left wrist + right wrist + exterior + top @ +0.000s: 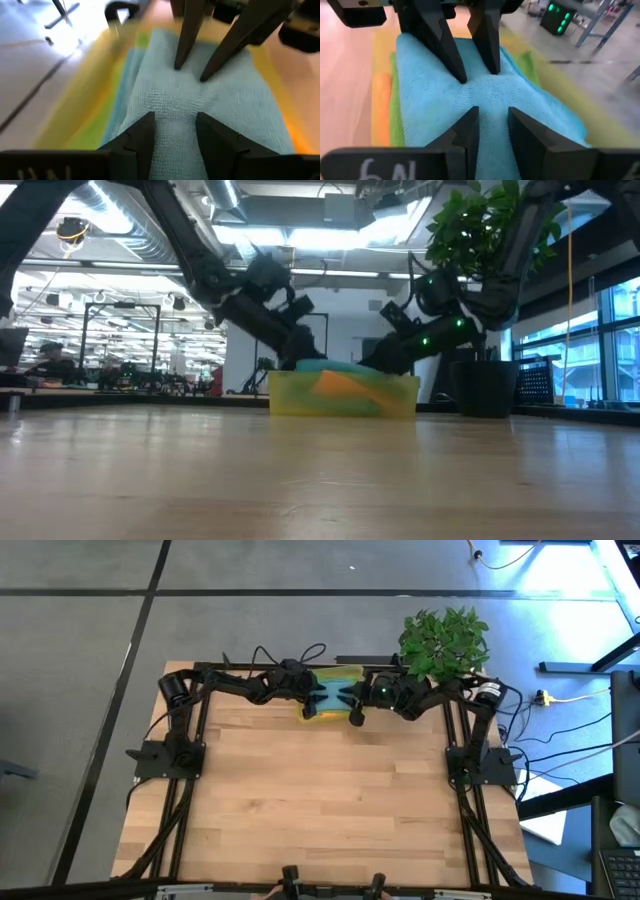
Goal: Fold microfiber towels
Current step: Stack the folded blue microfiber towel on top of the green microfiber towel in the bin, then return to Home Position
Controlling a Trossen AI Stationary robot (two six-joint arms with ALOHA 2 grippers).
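A teal-blue towel (331, 693) lies on top of a stack of towels in the translucent yellow bin (400, 396) at the table's far edge. Edges of a green towel (395, 125) and an orange towel (380, 107) show beneath it. My left gripper (175, 122) reaches over the bin from the left, open, its tips on the teal towel. My right gripper (492, 116) comes in from the right, facing it, and is part open, its tips on the same towel. The two grippers' tips stand close together over the towel's middle. My left gripper rests both fingertips (463, 77) on the teal towel's top face near its middle (172, 100). It slants down from the table's left. The towel lies on the stack. My right gripper has its two fingers apart at the teal towel's top face (492, 102), near the towel's middle. It slants down from the table's right. The towel lies on the stack in the bin.
A leafy potted plant (446, 640) stands at the table's far right corner, just behind my right arm. Both grippers are above the bin's rim. The wooden tabletop (320, 800) stretches from the bin to the near edge.
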